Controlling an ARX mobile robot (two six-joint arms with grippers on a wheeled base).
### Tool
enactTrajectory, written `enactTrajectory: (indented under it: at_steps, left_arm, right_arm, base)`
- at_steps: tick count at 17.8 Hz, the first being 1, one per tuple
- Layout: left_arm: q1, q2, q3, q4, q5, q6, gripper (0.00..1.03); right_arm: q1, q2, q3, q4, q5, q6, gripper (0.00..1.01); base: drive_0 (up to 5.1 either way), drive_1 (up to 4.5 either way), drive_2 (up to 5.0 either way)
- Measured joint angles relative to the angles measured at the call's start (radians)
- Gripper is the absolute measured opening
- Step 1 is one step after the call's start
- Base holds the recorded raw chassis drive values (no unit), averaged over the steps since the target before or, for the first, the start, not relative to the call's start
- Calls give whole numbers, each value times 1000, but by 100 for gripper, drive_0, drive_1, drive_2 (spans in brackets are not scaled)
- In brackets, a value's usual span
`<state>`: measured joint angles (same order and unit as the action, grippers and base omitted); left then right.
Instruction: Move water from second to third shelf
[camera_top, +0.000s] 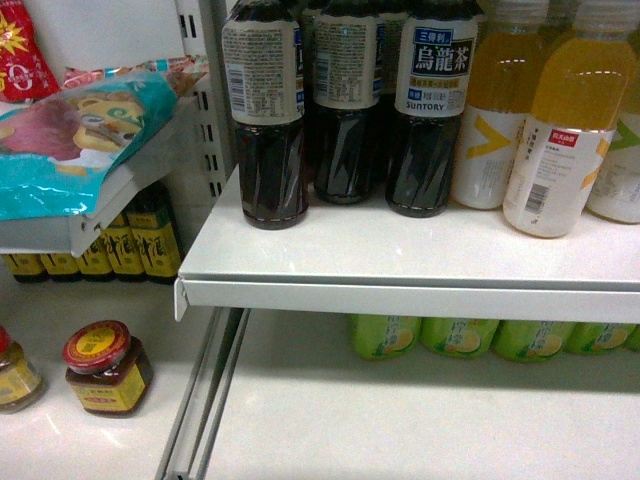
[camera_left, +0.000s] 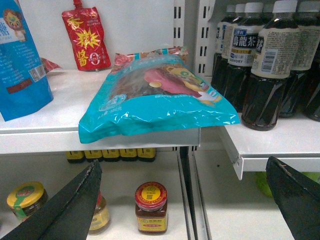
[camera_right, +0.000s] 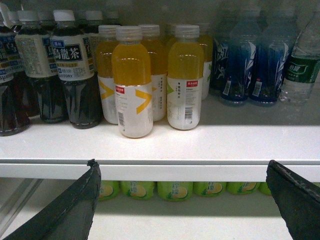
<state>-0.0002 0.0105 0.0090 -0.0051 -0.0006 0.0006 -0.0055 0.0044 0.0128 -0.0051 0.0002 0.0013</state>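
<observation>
Shelf front, three views. The water (camera_right: 301, 65) shows only in the right wrist view: a clear ribbed bottle with a dark green label, at the far right of the shelf (camera_right: 200, 145), just right of the blue bottles (camera_right: 252, 60) and partly cut by the frame edge. Left of those stand yellow drinks (camera_right: 132, 85) and dark tea bottles (camera_right: 72, 70). The head view does not reach the water.

Right gripper (camera_right: 182, 200): jaws wide apart, empty, low and near the shelf lip, facing the yellow drinks, well left of the water. Left gripper (camera_left: 185, 200): jaws likewise apart and empty, before a teal bag (camera_left: 160, 100) that overhangs its shelf.

Handling, as I judge it: a full bottle is moderately heavy; the thin ribbed wall yields under squeeze and is smooth, so it may slip or dent. I would close on the labelled mid-body, where the ribs stiffen it, jaws level, with moderate force. Close neighbours leave little room for a finger on the left side; its right side is out of view.
</observation>
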Motion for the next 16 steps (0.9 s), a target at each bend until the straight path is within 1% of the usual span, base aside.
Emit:
enactTrajectory:
  at_steps: [16]
  left_arm:
    - [0,0,0,0,0,0,98]
  right_arm:
    - [0,0,0,0,0,0,98]
  base:
    - [0,0,0]
